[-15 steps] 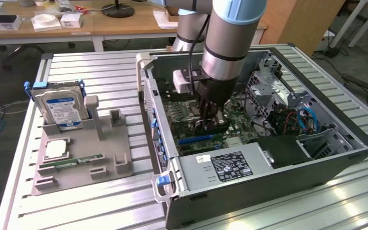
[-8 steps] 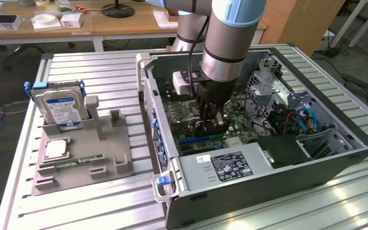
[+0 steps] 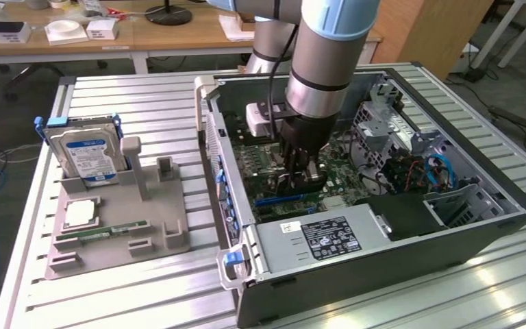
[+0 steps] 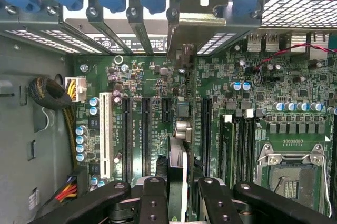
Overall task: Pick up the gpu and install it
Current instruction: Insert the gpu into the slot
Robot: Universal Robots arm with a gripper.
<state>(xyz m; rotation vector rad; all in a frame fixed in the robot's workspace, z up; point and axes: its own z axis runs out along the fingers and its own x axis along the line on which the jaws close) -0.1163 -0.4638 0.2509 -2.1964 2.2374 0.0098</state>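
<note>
A: What fills the scene?

B: A slatted metal table (image 3: 117, 295). On it, at the exterior view's right, stands an open computer case (image 3: 482, 226), with the robot arm (image 3: 327, 62) reaching down into it from the far side.

A: And at the exterior view's left?

B: A grey parts tray (image 3: 107, 253), just beside the case. A hard drive (image 3: 85, 154) with a blue label stands upright at the tray's far end.

A: Inside the case?

B: The power supply (image 3: 322, 236) sits at the near end and the green motherboard (image 4: 158, 77) lies on the floor of the case.

A: Where's the gpu?

B: The gpu (image 4: 178, 158) is inside the case, standing on edge over the motherboard among the black expansion slots and pointing toward the slot brackets. I can't tell whether it is seated.

A: The gripper?

B: The gripper (image 4: 181, 197) is clamped on the gpu, black fingers (image 4: 155, 197) on either face. It is low over the board.

A: Smaller bits?

B: A green RAM stick (image 3: 103, 233) lies flat in the tray, with a processor chip (image 3: 82, 212) just beyond it.
</note>
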